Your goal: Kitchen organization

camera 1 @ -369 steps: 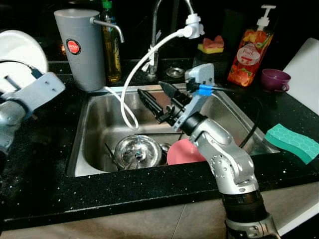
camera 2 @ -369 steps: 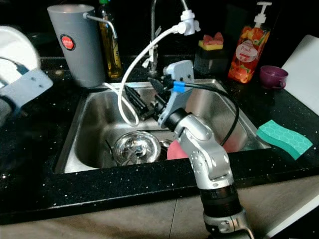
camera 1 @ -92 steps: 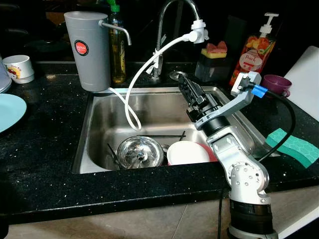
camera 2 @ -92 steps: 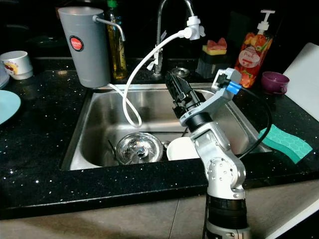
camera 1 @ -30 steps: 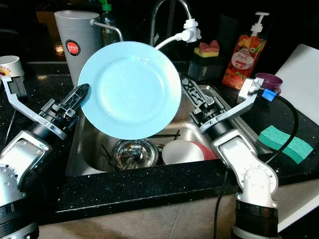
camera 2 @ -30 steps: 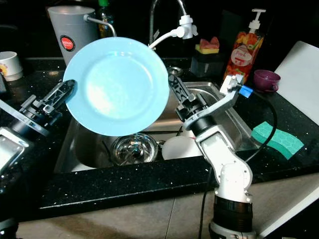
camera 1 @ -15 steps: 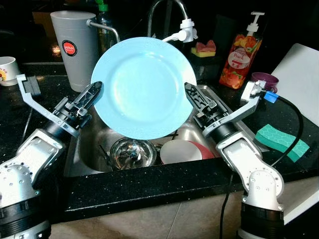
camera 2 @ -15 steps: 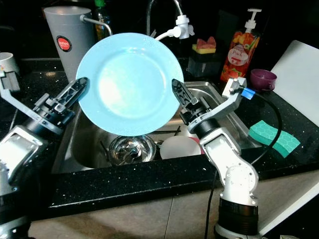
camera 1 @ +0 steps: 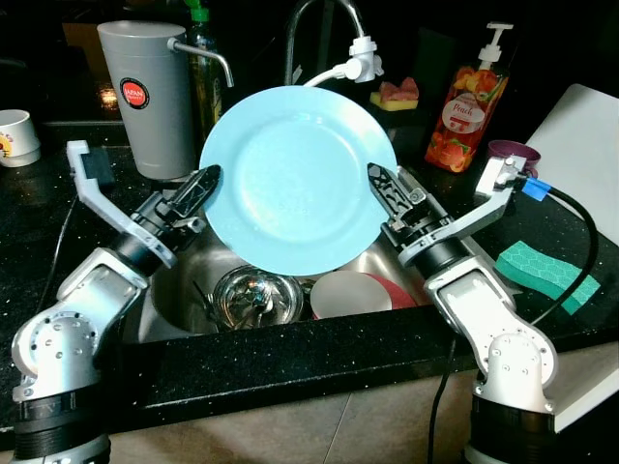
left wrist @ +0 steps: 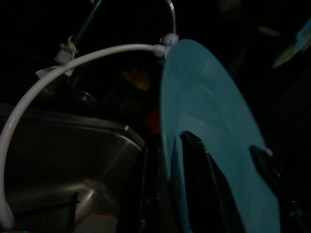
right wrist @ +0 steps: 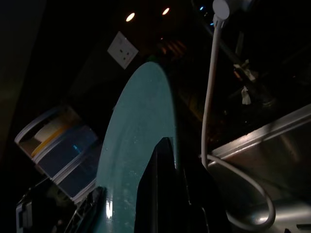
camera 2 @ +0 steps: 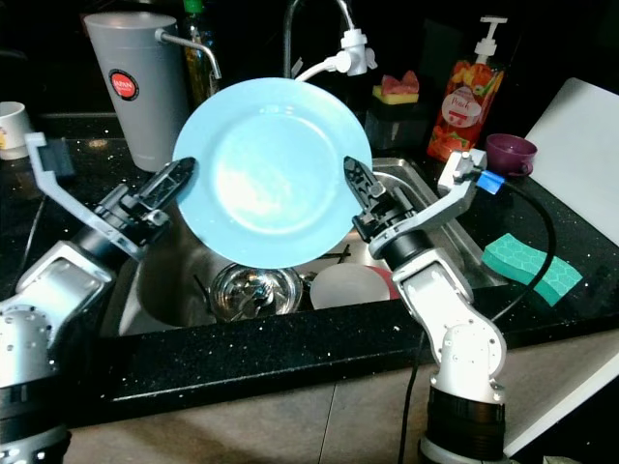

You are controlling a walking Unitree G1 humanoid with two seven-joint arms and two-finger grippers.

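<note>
The left tool [camera 1: 201, 187] grips the left rim of the plate [camera 1: 298, 179], fingers closed on the edge; the left wrist view shows the rim pinched between its dark fingers. The plate stands nearly upright, face toward the head camera, held in the air above the sink [camera 1: 382, 261], where a steel bowl [camera 1: 251, 295] and a white dish [camera 1: 350, 294] lie below it. On the plate's right edge sits the right tool [camera 1: 379, 186], its fingers astride the rim; the right wrist view has one dark finger lying along the plate's face, so it looks closed on the plate, though how firmly I cannot tell. Both tools are thus level on opposite edges, so a handover between them seems under way. The head views give the plate's face and the sink contents; the wrist views give the plate edge-on against the white hose [right wrist: 210, 92].
</note>
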